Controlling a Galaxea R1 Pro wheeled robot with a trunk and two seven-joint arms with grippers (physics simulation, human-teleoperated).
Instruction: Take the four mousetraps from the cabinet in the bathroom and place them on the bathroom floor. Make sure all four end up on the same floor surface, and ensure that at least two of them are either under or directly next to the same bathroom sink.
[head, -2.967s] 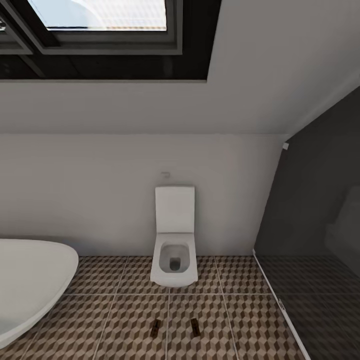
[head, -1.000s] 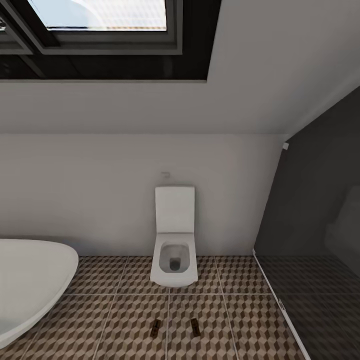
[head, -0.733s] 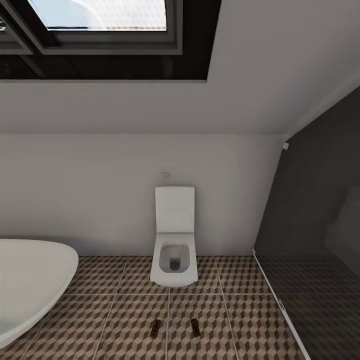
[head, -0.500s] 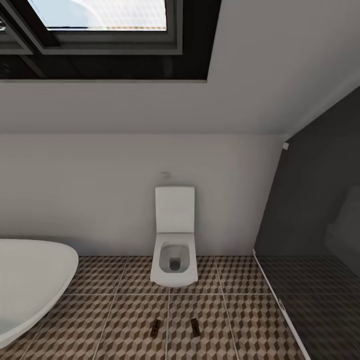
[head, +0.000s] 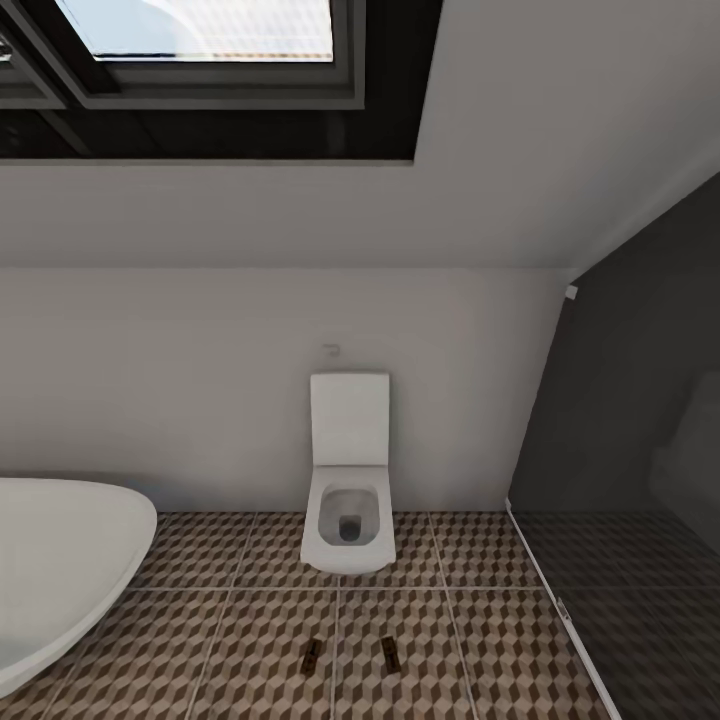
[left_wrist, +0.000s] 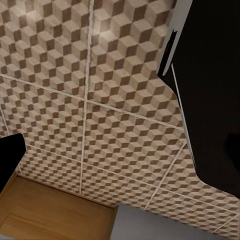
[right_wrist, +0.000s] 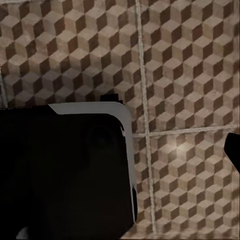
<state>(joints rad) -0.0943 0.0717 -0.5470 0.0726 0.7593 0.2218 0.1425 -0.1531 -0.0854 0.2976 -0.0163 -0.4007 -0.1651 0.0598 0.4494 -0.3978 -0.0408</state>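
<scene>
Two mousetraps lie flat on the patterned bathroom floor in front of the toilet, one to the left and one to the right, about a hand's width apart. In the left wrist view my left gripper hangs over floor tiles, one dark fingertip at the frame edge, nothing between the fingers. My right gripper is likewise over tiles, with a fingertip at the edge. The cabinet and the sink are out of view.
A square white toilet stands against the back wall. A big white bathtub fills the left. The dark glass shower screen closes the right. Black robot body and an orange-brown wooden surface appear in the left wrist view.
</scene>
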